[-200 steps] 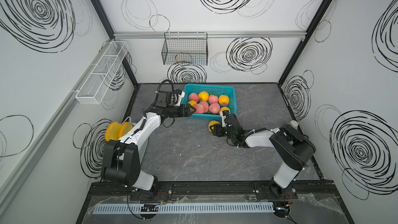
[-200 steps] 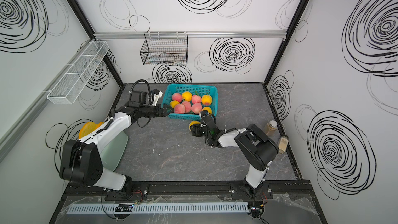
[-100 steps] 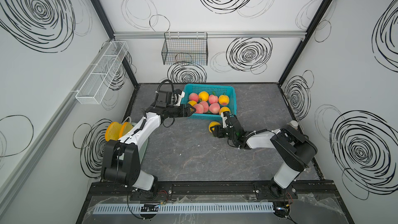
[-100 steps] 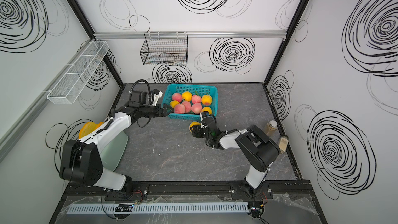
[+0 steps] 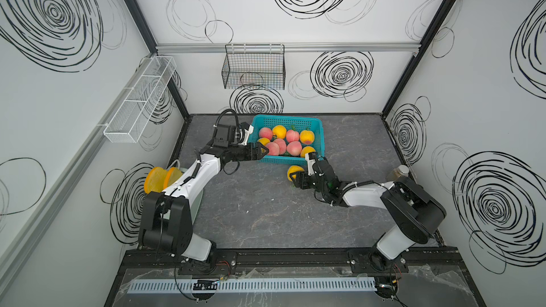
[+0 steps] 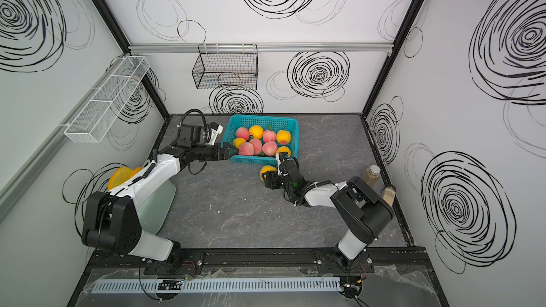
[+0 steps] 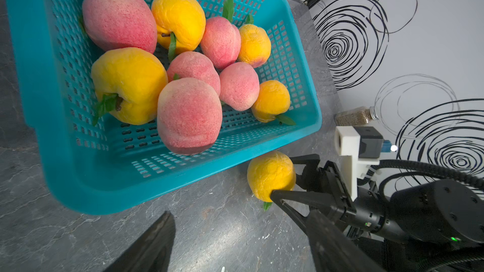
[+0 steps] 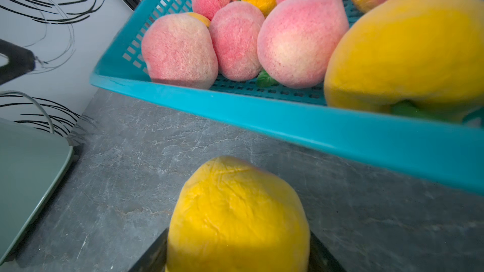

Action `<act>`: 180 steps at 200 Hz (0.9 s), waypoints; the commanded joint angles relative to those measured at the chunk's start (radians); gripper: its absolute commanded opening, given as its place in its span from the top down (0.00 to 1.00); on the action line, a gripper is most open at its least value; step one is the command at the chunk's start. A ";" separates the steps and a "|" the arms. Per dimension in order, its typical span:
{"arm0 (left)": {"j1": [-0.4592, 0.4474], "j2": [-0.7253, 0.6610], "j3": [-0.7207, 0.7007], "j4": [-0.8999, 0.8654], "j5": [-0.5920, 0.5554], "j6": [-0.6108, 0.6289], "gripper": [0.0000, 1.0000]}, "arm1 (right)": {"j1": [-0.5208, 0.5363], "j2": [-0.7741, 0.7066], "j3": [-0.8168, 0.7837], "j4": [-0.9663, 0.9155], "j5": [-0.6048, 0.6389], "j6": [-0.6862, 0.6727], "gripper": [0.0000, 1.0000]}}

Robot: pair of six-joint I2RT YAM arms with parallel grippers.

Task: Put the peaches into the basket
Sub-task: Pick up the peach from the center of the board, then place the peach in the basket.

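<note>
Fingers of the right gripper (image 5: 296, 175) closed on the last peach (image 5: 295, 169), centre of both top views, low over the table (image 5: 266, 202) just below the basket (image 5: 286, 118). Left gripper (image 5: 262, 152) at the basket's left edge, spread wide, empty. Left wrist view, upper left: nine peaches (image 7: 188, 116) already inside. Right wrist view, bottom centre: last peach squeezed between fingers (image 8: 153, 257), just starting to rise. Remaining: lifting it in.

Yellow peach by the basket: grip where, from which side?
Grip the yellow peach across its round middle, low, from the side away from the basket: its wall stands close behind, leaf underneath. The right hand pinches it so.
</note>
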 commanded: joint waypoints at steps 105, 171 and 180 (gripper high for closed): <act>-0.004 -0.010 0.004 0.018 -0.003 0.011 0.18 | 0.012 -0.321 -0.004 -0.175 0.110 -0.041 0.39; -0.005 -0.010 0.000 0.016 -0.008 0.012 0.17 | -0.025 -0.335 0.062 -0.157 0.128 -0.068 0.38; -0.005 -0.010 0.000 0.017 -0.008 0.012 0.18 | -0.033 -0.330 0.070 -0.150 0.121 -0.068 0.38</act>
